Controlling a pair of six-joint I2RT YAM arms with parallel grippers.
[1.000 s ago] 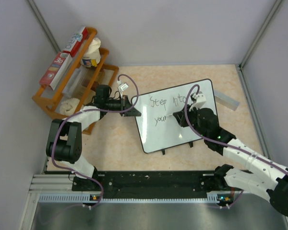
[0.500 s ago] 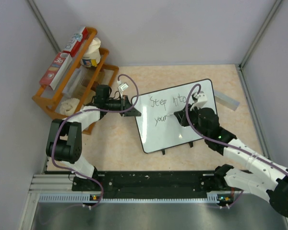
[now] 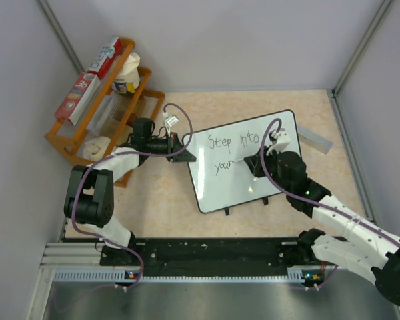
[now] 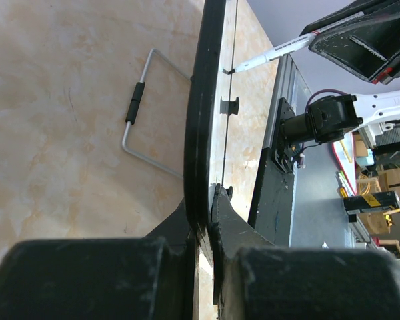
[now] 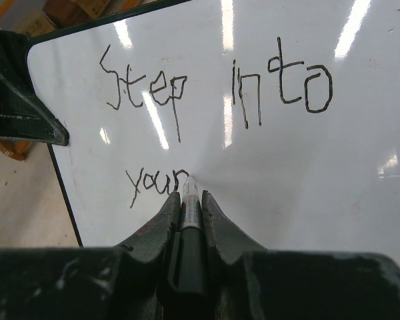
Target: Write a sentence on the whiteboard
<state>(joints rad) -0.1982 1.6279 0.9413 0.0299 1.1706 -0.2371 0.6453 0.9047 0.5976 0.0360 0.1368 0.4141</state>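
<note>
The whiteboard (image 3: pixel 243 160) lies tilted on the table, black-rimmed, and also fills the right wrist view (image 5: pixel 287 153). The sentence (image 3: pixel 233 150) reads "Step into" on one line and "your" below it (image 5: pixel 157 183). My right gripper (image 3: pixel 252 162) is shut on a marker (image 5: pixel 190 227), whose tip touches the board just right of "your". My left gripper (image 3: pixel 183 151) is shut on the whiteboard's left edge (image 4: pixel 203 133); in the left wrist view the board is edge-on and the marker (image 4: pixel 270 55) shows beyond it.
An orange rack (image 3: pixel 97 110) with boxes and a cup stands at the back left. A small grey flat bar (image 3: pixel 313 137) lies beyond the board's right corner. The board's wire stand (image 4: pixel 137 113) rests on the table. Grey walls enclose the table.
The marker has finished the "r" of "your" and my right gripper has shifted slightly right. The left arm has not moved.
</note>
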